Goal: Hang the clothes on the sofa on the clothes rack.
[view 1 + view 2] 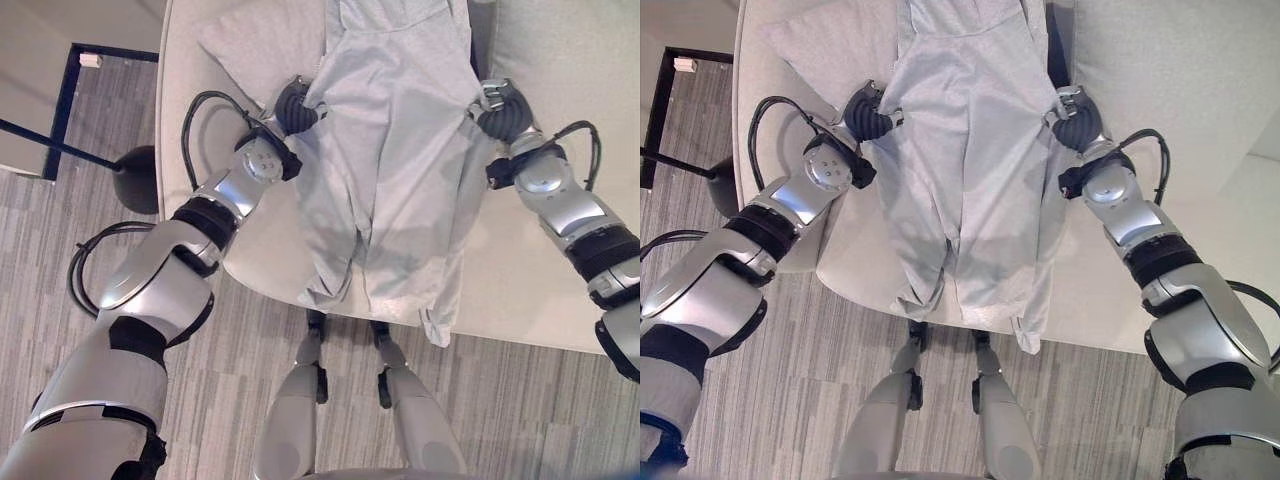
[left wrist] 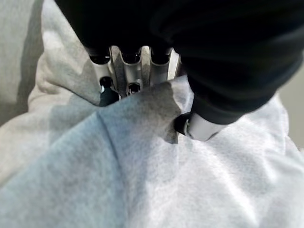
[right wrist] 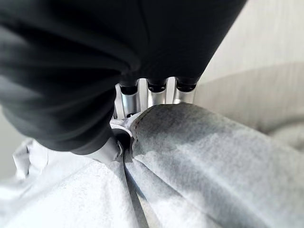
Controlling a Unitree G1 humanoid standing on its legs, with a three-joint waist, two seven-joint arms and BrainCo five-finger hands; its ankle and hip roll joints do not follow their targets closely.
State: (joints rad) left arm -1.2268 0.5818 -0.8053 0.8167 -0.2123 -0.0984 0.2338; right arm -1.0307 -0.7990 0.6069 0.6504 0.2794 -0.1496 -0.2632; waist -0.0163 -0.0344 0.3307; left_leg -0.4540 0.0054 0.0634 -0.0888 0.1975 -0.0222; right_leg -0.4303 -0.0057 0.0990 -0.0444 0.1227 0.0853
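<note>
Pale grey garment: spread over the sofa seat, hem hanging off the front edge, left hand at 9 o'clock and right hand at 3 pinching its sides; lifting and hanging apparently remain

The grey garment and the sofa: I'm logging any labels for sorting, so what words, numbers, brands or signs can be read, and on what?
None can be read.
Grey garment: plain cloth, no visible print or tag; its edges are pinched in the left hand and the right hand.
Sofa: plain, no label visible.
Small white tag on the dark frame: too small to read.
</note>
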